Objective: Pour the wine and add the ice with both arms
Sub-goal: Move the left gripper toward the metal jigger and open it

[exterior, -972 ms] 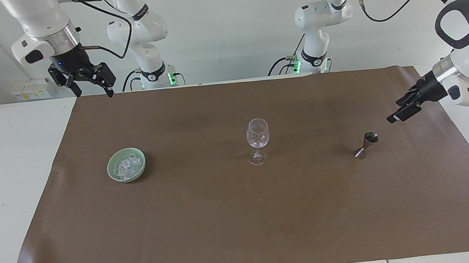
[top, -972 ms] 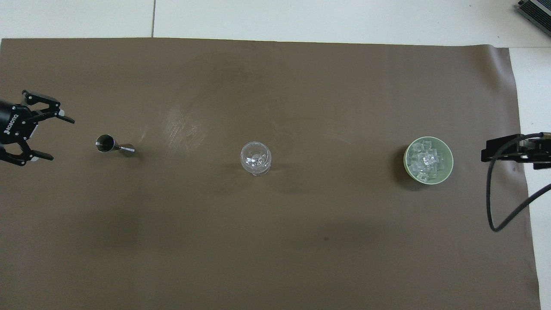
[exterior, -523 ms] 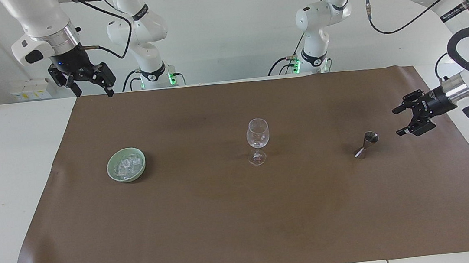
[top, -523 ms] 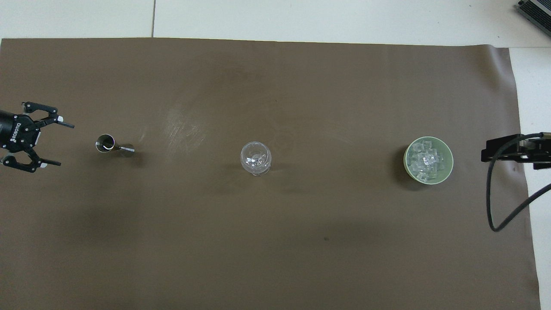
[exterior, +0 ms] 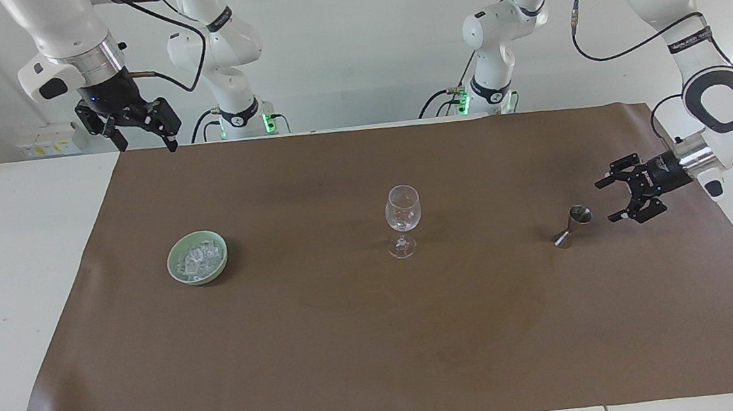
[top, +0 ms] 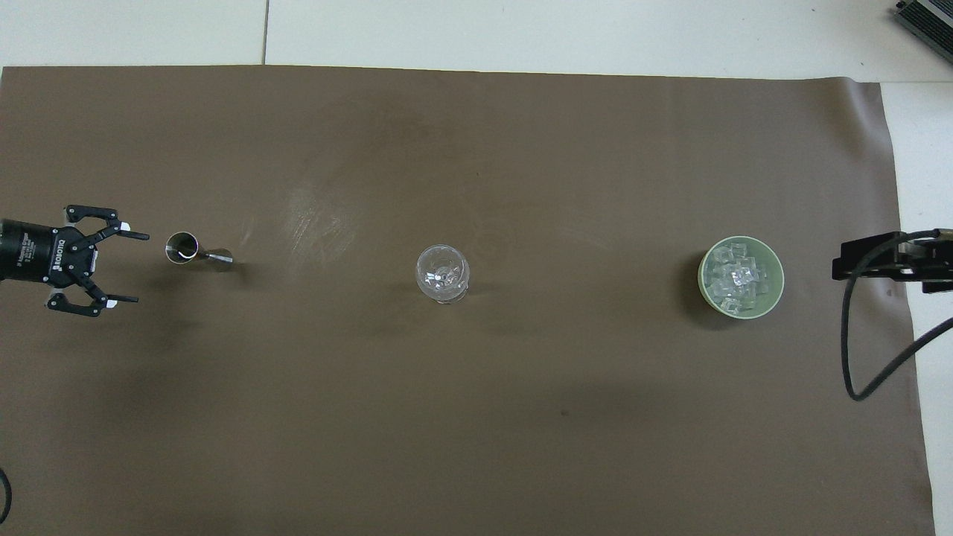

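The left gripper (exterior: pixel 613 200) has its jaws spread wide and grasping nothing, slanting steeply down and low over the brown mat (exterior: pixel 367 341) with the gap facing the steel jigger (exterior: pixel 572 226). It sits just beside the jigger at the left arm's end of the table (exterior: pixel 20 283), near but apart from it; in the overhead view the gripper (top: pixel 134 268) lines up a little nearer to the robots than the jigger (top: pixel 190 251). The jigger stands upright, with one cup mouth turned up; whether it holds liquid I cannot tell.

I judge the step in hand to be the reach for the jigger, the opening of the pour. The next move calls for sliding the jaws around the jigger's narrow waist, correcting slightly away from the robots so it is centred, then clenching gently so it does not tip or skid.

The wine glass (exterior: pixel 403 221) stands upright at the middle of the mat, well apart from both grippers. Its bowl appears empty, so no pouring seems done.

The right gripper (exterior: pixel 143 139) waits high over the mat's edge at the right arm's end, jaws released and empty. The ice (exterior: pixel 198 260) lies heaped in the pale green bowl (exterior: pixel 177 271), between the glass and that end, untouched.
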Controlling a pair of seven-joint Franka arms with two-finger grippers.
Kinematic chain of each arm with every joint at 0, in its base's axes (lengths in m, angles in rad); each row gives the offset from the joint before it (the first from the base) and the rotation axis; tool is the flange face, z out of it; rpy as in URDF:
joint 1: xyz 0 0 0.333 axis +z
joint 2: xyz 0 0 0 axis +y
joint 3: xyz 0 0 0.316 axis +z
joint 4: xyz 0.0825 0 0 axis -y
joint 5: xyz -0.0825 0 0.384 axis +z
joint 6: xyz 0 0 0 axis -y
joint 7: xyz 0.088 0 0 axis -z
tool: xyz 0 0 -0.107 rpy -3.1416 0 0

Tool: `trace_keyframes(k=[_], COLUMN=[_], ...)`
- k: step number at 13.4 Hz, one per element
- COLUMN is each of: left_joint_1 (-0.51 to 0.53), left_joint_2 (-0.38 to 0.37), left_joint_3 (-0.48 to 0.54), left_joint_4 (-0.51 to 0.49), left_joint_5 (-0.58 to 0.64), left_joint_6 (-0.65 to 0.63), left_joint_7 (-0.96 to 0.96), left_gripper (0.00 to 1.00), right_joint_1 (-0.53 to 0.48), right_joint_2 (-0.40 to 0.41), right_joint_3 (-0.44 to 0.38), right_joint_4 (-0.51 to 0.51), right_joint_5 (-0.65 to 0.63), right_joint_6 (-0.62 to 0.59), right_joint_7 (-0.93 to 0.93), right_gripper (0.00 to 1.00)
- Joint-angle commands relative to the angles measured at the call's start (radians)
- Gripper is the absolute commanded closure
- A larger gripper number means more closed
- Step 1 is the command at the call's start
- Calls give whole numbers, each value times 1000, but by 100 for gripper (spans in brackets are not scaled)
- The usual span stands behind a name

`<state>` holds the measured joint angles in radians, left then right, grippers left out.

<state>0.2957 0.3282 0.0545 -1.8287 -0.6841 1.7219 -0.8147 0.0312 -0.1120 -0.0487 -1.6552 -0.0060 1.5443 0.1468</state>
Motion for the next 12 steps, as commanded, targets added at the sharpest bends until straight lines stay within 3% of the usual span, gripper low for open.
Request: trace_keyframes(k=[1, 7, 12], left_joint_1=[28, 14, 22], left_joint_2=[3, -6, 32], left_joint_3=[-7, -7, -8], left_joint_4=[-78, -201, -215], left_joint_5=[-90, -294, -382], left_joint_6=[59, 137, 125], left_joint_7=[-9, -8, 0], left_gripper=[0, 0, 0], right_joint_1=[-16, -16, -16], right_joint_2=[-18, -18, -18], right_joint_3=[12, 12, 12], right_joint_4=[-18, -18, -18], right_joint_5=[5, 5, 5], right_joint_6=[-6, -6, -6], right_joint_7=[-27, -27, -27], right_gripper=[0, 0, 0])
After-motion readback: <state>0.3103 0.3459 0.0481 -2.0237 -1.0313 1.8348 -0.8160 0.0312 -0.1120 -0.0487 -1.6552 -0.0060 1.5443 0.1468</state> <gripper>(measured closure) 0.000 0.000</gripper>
